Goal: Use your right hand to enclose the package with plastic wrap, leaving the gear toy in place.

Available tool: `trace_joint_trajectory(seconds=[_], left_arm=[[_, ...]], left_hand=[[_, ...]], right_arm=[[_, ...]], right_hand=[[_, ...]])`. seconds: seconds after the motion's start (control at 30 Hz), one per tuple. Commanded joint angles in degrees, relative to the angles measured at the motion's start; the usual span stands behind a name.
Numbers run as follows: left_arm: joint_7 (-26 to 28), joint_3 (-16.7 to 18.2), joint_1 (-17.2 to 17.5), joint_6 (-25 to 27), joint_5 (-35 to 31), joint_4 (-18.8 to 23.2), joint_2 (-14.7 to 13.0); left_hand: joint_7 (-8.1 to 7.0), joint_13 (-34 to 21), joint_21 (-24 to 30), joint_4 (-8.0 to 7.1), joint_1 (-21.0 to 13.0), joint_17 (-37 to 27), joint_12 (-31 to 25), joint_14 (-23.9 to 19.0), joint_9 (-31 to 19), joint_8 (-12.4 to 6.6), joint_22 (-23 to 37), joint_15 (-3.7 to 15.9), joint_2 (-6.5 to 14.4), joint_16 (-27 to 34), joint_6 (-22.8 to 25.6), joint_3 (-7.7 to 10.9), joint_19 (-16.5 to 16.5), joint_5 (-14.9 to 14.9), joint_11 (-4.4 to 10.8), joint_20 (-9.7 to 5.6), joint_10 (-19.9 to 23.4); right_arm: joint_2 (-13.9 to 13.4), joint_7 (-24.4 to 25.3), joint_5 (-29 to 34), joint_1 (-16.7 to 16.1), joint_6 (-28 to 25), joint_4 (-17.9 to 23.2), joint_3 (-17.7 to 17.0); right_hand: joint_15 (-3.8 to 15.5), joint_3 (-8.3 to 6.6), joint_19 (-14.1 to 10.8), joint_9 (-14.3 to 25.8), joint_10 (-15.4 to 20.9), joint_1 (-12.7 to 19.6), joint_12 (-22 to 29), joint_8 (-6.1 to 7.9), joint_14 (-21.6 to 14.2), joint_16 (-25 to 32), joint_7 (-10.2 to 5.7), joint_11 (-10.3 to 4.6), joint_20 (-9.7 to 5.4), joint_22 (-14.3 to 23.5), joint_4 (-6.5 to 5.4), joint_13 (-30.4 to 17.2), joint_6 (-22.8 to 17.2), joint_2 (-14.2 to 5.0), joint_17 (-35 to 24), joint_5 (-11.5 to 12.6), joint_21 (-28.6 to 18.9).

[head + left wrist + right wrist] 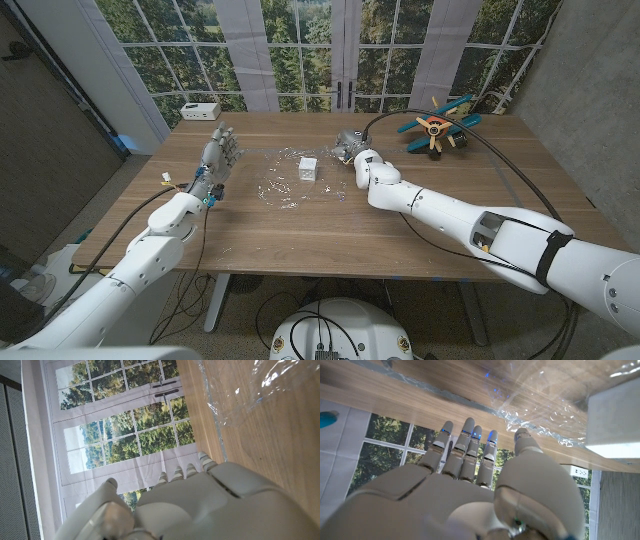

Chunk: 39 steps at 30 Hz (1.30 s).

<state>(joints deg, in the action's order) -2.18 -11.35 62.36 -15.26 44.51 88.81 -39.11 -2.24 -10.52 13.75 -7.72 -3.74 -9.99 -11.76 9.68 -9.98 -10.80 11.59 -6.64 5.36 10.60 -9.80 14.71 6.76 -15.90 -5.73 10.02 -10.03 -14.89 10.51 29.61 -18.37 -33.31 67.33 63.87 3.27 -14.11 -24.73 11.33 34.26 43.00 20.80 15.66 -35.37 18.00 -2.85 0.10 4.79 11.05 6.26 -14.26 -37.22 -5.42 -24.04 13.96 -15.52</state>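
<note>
Nearest the robot, both white arms enter from the lower corners of the head view and reach forward over the wooden table [420, 245]. The left arm runs up the left side to the left hand [218, 155], which stands with its fingers extended upward and held apart, grasping nothing; it sits just beside the left edge of the plastic wrap [285, 180] without visibly touching it. In the left wrist view the palm side of the left hand [210, 505] shows with the wrap's crinkled edge [250, 395] lying on the wood nearby. The right arm crosses diagonally from the lower right toward the table's middle, ending in the right hand [350, 150] at the far right edge of the wrap. In the right wrist view the right hand [470, 485] has its fingers [467, 445] extended and close together, reaching to the wrap's rumpled border [535, 425]; whether they pinch the film cannot be told. The wrap lies spread flat as a clear, wrinkled sheet across the table's centre. The package [308, 168], a small white box, sits on the sheet toward its far right part, close to the right hand; it appears roughly cubic, so no long axis can be stated. In the right wrist view the package [615, 422] lies beside the thumb. Further back on the right, the gear toy [436, 127], blue with an orange centre, rests well apart from the wrap. At the far left stands a white socket box [200, 110].
</note>
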Motion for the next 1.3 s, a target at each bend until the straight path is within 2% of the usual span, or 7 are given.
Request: trace_joint_trajectory(seconds=[0.03, 0.37, 0.63, 0.83, 1.1, 1.2, 1.3], left_arm=[[0.5, 0.5, 1.0, 0.1, 0.0, 1.0, -0.5], [1.5, 1.0, 2.0, 0.0, -0.1, 1.7, -0.6], [1.6, 1.1, 2.0, 0.0, -0.1, 1.7, -0.5], [1.7, 1.0, 1.8, 0.3, -0.1, 1.7, -0.5], [1.8, 0.9, 1.7, 0.6, -0.2, 1.8, -0.6], [1.9, 1.0, 1.7, 0.8, -0.2, 1.9, -0.6], [1.9, 1.0, 1.7, 0.9, -0.1, 1.8, -0.7]], left_hand=[[-0.2, -0.2, -0.2, -0.01, -0.6, -0.2, 0.1, 4.7, -0.2, 0.13, 0.1, 0.06, 0.6, -0.1, -3.9, -0.07, 0.0, 0.1, -0.4, 0.45, -4.8], [-0.23, -0.2, -0.2, -0.01, -0.6, -0.2, 0.1, 4.7, -0.2, 0.14, 0.1, 0.05, 0.6, -0.1, -3.9, -0.1, 0.0, 0.1, -0.41, 0.49, -4.8], [-0.25, -0.2, -0.2, -0.02, -0.6, -0.2, 0.1, 4.7, -0.2, 0.16, 0.1, 0.07, 0.6, -0.1, -3.9, -0.11, 0.0, 0.1, -0.37, 0.49, -4.9], [-0.23, -0.2, -0.2, -0.02, -0.6, -0.2, 0.1, 4.7, -0.2, 0.17, 0.1, 0.08, 0.6, -0.1, -3.9, -0.12, 0.0, 0.1, -0.36, 0.46, -4.9], [-0.2, -0.2, -0.2, -0.02, -0.6, -0.2, 0.1, 4.7, -0.2, 0.17, 0.1, 0.07, 0.6, -0.1, -3.9, -0.13, 0.0, 0.1, -0.4, 0.47, -4.9], [-0.24, -0.2, -0.2, -0.02, -0.6, -0.2, 0.1, 4.7, -0.2, 0.17, 0.1, 0.07, 0.6, -0.1, -3.9, -0.14, 0.0, 0.1, -0.39, 0.48, -4.9], [-0.23, -0.2, -0.2, -0.03, -0.6, -0.2, 0.1, 4.7, -0.2, 0.15, 0.1, 0.07, 0.6, -0.1, -3.9, -0.14, 0.0, 0.1, -0.4, 0.5, -4.9]], right_arm=[[2.9, 3.4, 1.3, 1.1, -1.1, -5.8, 2.8], [5.4, 6.8, 2.3, 2.4, 0.1, -11.7, 5.2], [6.2, 8.0, 3.5, 3.2, 2.4, -14.8, 7.4], [7.1, 9.2, 4.4, 3.6, 3.8, -17.2, 8.8], [8.0, 12.5, 4.8, 3.3, 4.8, -19.4, 9.1], [7.2, 14.9, 3.6, 2.5, 6.5, -18.6, 7.5], [6.8, 17.8, 2.6, 1.6, 7.3, -18.2, 6.0]], right_hand=[[3.05, -0.4, -1.2, 0.2, 2.1, 1.4, 0.9, 0.71, -1.6, 0.3, -0.2, -0.23, -0.44, 0.2, 0.98, -0.3, -2.2, 0.04, 0.0, 0.3, -0.6], [3.51, -0.68, -1.5, 0.2, 4.7, 3.2, 1.9, 1.49, -2.1, 0.5, -0.61, -0.64, -0.71, 0.2, 2.11, -0.7, -5.1, 0.26, 0.0, 0.5, -0.7], [4.49, -0.8, -1.4, 0.3, 7.3, 6.8, 3.3, 2.67, -3.0, 1.1, -1.4, -1.68, -1.13, 0.1, 3.59, -1.3, -8.9, 1.21, -0.6, 0.9, -0.6], [5.39, -0.79, -1.0, 0.4, 10.2, 9.5, 5.1, 3.57, -3.6, 1.5, -1.73, -1.72, -1.44, 0.1, 3.88, -2.1, -11.6, 1.97, -1.1, 1.4, -0.4], [7.67, -1.55, -1.6, 2.2, 16.4, 17.5, 10.2, 8.73, -8.7, 5.1, -0.66, -2.2, -2.92, 0.1, 3.58, -5.1, -21.6, 0.15, -4.6, 2.1, -0.6], [7.11, -0.76, -2.2, 2.4, 15.1, 17.1, 10.5, 8.3, -10.1, 5.8, -0.95, -2.41, -2.75, 0.2, 2.67, -6.0, -19.5, 0.6, -5.3, 1.7, -0.9], [6.48, -0.06, -2.0, 2.4, 7.9, 15.9, 8.6, 5.92, -8.6, 3.8, -1.57, -2.27, -2.35, 0.2, 1.76, -7.0, -12.1, 1.26, -4.9, 1.8, -0.7]])
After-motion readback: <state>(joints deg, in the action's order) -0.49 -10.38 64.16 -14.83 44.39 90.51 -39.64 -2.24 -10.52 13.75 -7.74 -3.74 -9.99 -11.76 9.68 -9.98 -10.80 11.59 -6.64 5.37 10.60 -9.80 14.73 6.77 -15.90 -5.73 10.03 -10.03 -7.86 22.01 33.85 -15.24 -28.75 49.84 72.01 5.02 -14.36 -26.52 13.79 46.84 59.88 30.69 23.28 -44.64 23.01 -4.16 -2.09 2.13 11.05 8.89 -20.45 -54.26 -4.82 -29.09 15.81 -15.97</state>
